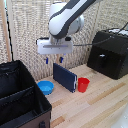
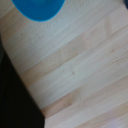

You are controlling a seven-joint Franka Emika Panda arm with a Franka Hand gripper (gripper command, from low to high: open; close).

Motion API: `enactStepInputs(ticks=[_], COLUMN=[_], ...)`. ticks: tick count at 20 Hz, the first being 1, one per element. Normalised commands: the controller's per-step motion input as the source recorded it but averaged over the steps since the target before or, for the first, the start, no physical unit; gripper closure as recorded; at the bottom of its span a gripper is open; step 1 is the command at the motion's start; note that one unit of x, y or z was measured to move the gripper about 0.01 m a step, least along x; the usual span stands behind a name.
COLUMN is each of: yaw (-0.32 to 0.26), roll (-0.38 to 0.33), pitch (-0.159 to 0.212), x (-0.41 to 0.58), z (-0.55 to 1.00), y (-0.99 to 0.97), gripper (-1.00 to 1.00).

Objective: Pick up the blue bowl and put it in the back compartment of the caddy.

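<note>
The round, smooth blue bowl (image 1: 45,87) sits on the pale plank worktop (image 1: 95,105), just beside the soft black fabric caddy (image 1: 20,97). The fingers (image 1: 53,60) hang spread and empty above it, near a flat dark-blue slab (image 1: 65,76) and red cup (image 1: 83,84)

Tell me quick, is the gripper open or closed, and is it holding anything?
Gripper: open and empty, hanging above the table, with the blue bowl lying below it, untouched.
</note>
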Motion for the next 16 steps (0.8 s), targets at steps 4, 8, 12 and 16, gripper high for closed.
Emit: enactStepInputs(ticks=[4,8,12,16], yaw=[-0.114,-0.002,0.000,-0.009], roll=[0.000,-0.004,-0.059,-0.087], pitch=[0.000,0.059,0.098,0.027], x=[0.141,0.036,0.000,0.000], z=[-0.38,-0.38,-0.57,-0.60], y=[0.04,0.00,0.15,0.30], gripper=[-1.00,-1.00,-1.00,-1.00])
